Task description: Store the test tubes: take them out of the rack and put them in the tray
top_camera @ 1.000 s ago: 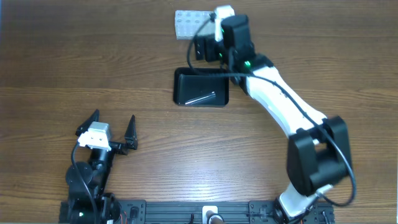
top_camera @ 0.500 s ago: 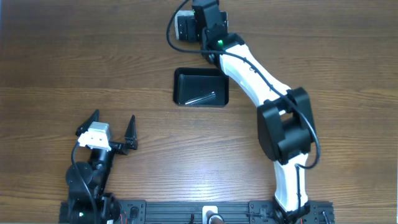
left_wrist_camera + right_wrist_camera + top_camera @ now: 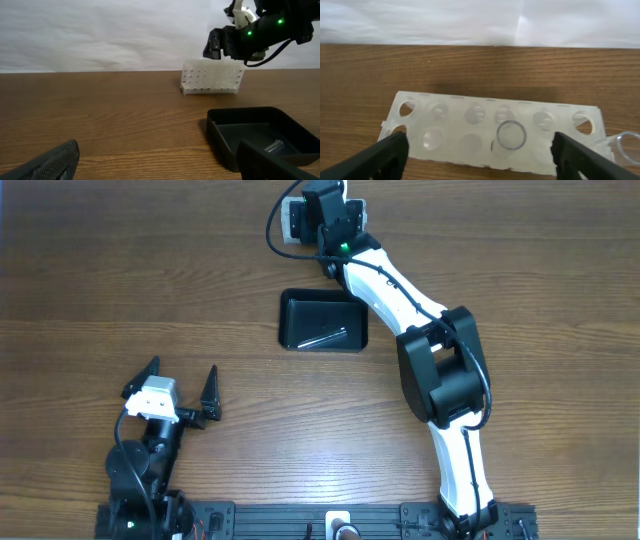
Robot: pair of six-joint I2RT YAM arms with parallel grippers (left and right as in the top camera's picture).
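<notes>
A white test tube rack (image 3: 291, 220) stands at the far edge of the table, also seen as the rack (image 3: 212, 80) in the left wrist view. My right gripper (image 3: 479, 162) hovers open right above the rack (image 3: 470, 132). One clear tube (image 3: 511, 135) stands in a hole between its fingers, and another tube rim (image 3: 627, 144) shows at the rack's end. The black tray (image 3: 290, 312) lies nearer, with one tube (image 3: 322, 337) lying in it. My left gripper (image 3: 183, 372) rests open and empty at the near left.
In the left wrist view the right gripper (image 3: 235, 40) hangs above the rack, and the tray (image 3: 220, 135) sits in front of it. Bare wooden tabletop (image 3: 120, 270) surrounds the rack and tray. A white backdrop stands behind the table's far edge.
My right arm has swung from the tray's far side to the left and farther away, ending over the rack. The left arm has stayed still.
</notes>
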